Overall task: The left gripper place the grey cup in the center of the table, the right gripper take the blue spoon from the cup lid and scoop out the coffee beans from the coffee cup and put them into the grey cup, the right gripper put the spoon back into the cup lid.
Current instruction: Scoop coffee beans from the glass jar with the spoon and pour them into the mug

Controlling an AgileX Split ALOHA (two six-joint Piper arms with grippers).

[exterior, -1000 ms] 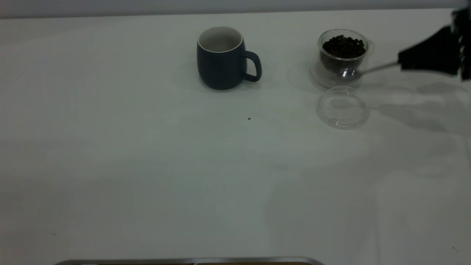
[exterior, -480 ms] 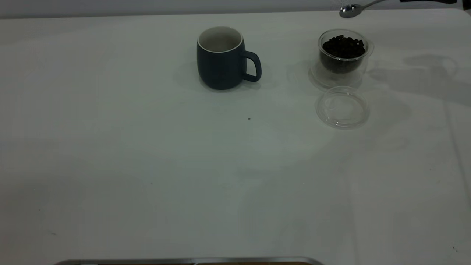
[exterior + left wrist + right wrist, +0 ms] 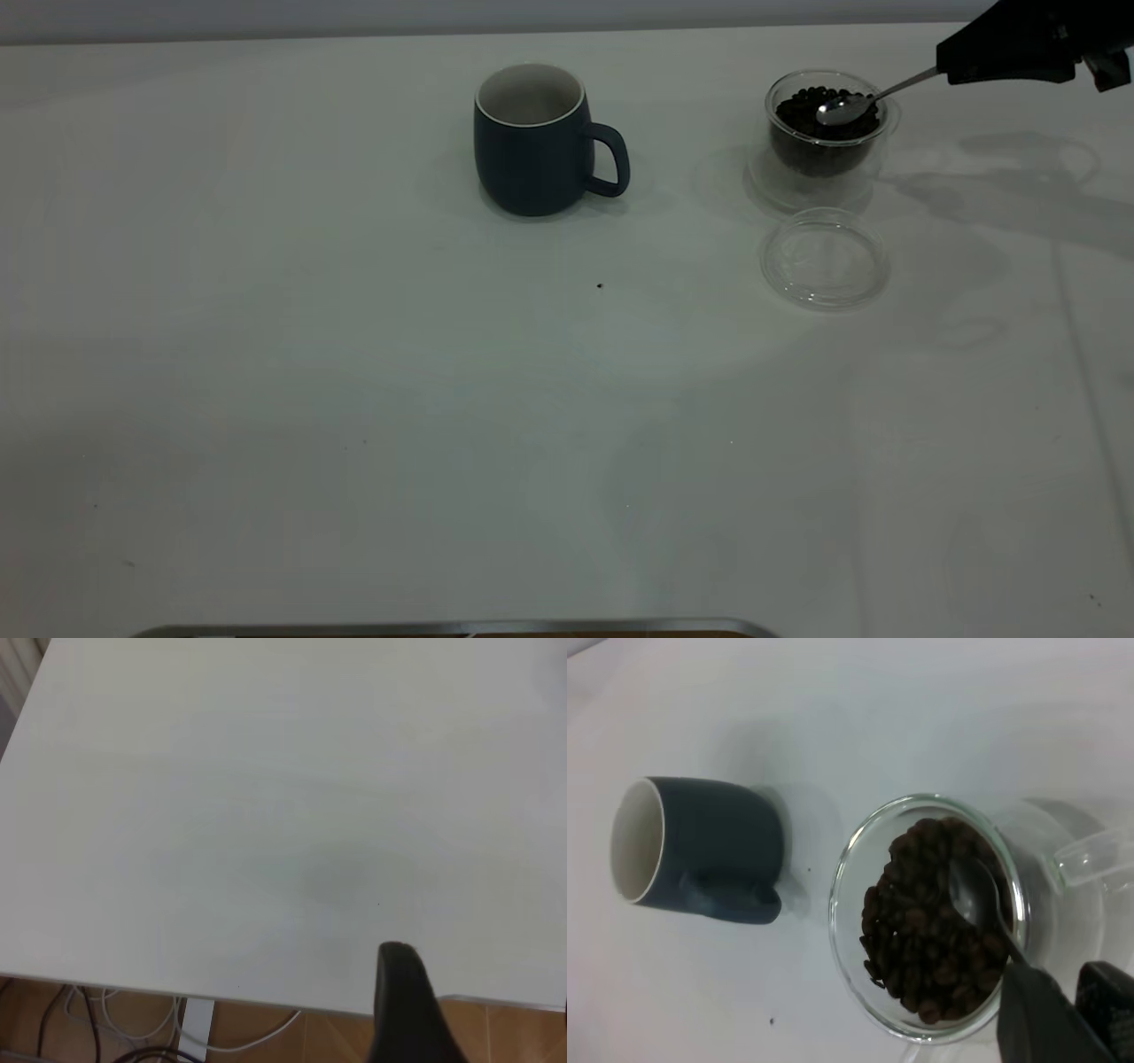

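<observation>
The grey cup [image 3: 536,146] stands upright at the back middle of the table [image 3: 354,399], handle to the right; it also shows in the right wrist view [image 3: 700,850]. The coffee cup [image 3: 828,124] full of coffee beans [image 3: 811,111] stands to its right. My right gripper [image 3: 948,66] is shut on the blue spoon [image 3: 846,108], whose bowl rests just over the beans at the cup's mouth. In the right wrist view the spoon bowl [image 3: 974,895] lies on the beans [image 3: 921,930]. The empty cup lid [image 3: 824,259] lies in front of the coffee cup. The left gripper shows only one dark finger [image 3: 403,1001].
A tiny dark speck [image 3: 600,285] lies on the table in front of the grey cup. A metal edge [image 3: 443,627] runs along the near side. The left wrist view shows the table's edge with cables [image 3: 133,1028] on the floor below.
The right gripper rose with the spoon from beside the coffee cup's base to above the table's back edge, then came down so the spoon bowl sits at the cup's mouth over the beans.
</observation>
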